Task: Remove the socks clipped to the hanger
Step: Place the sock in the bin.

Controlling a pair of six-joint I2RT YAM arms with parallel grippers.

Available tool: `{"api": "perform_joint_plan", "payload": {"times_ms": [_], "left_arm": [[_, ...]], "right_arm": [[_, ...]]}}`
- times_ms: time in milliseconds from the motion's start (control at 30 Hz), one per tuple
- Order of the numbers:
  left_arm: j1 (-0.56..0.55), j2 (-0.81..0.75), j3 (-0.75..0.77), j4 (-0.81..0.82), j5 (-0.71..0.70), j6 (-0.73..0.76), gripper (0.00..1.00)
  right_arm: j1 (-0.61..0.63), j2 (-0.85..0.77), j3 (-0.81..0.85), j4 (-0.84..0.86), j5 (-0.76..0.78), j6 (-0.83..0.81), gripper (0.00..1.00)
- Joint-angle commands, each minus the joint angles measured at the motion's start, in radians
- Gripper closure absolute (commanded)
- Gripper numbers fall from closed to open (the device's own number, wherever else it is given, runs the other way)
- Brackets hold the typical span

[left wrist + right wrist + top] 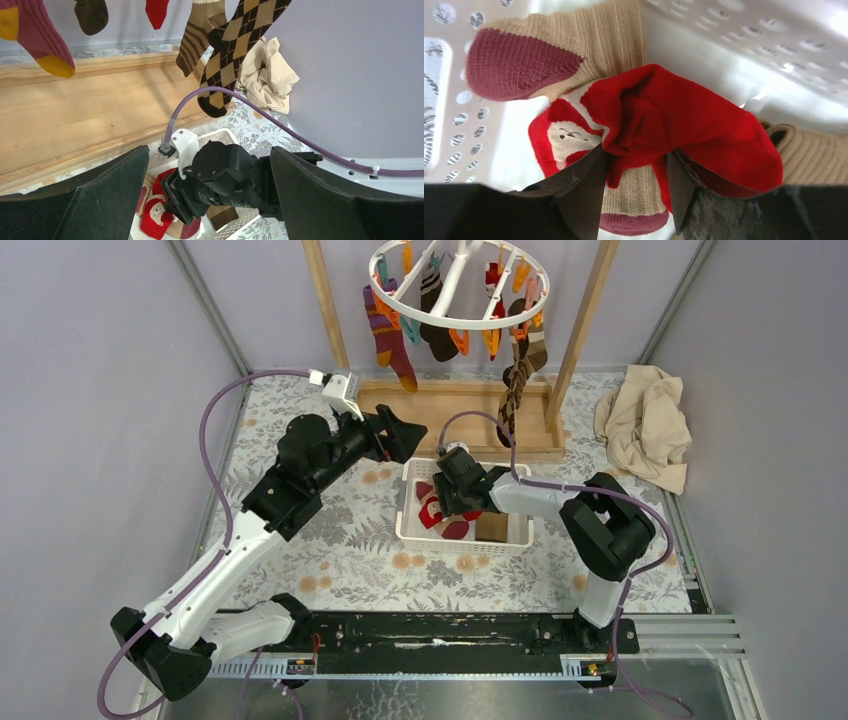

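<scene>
Your right gripper (636, 157) is part open at a red sock (709, 125) inside the basket (460, 545); your left gripper (405, 430) gapes open beside its far-left corner.

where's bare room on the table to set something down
Bare table between the left arm and the basket, in front of the basket, and nearer than the cloth. Crowded: the basket, holding socks and the right gripper, and the wooden base under the hanging socks.

Tight squeeze in the white basket (520, 537): right gripper (447, 506) part open at a red sock (684, 115), tan socks (589, 40) piled underneath. Purple cable (210, 90) strung across the dangling argyle sock (240, 45). Roomy tabletop (340, 560) left of the basket.
</scene>
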Motion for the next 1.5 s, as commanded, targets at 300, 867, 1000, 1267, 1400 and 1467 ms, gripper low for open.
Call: {"api": "perform_joint_plan", "payload": {"times_ms": [300,867,1000,1267,1400,1467], "left_arm": [[-0.004,-0.002,-0.011,0.026,-0.018,-0.001,0.01],[-0.01,0.009,0.009,0.021,-0.018,0.008,0.01],[-0.01,0.014,0.007,0.017,-0.018,0.01,0.01],[-0.011,0.015,0.006,0.014,-0.016,0.016,0.01],[-0.012,0.007,-0.005,0.01,-0.02,0.019,0.01],[-0.011,0.005,-0.01,0.01,-0.021,0.019,0.01]], "right_arm": [[0.049,-0.173,-0.034,-0.008,0.047,0.003,0.47],[-0.259,-0.592,-0.141,0.052,-0.112,0.029,0.33],[-0.305,-0.598,-0.157,0.095,-0.086,0.006,0.32],[-0.408,-0.501,-0.159,0.246,-0.071,-0.003,0.33],[-0.449,-0.446,-0.136,0.314,-0.086,-0.009,0.33],[-0.463,-0.413,-0.11,0.342,-0.11,-0.018,0.33]]}}
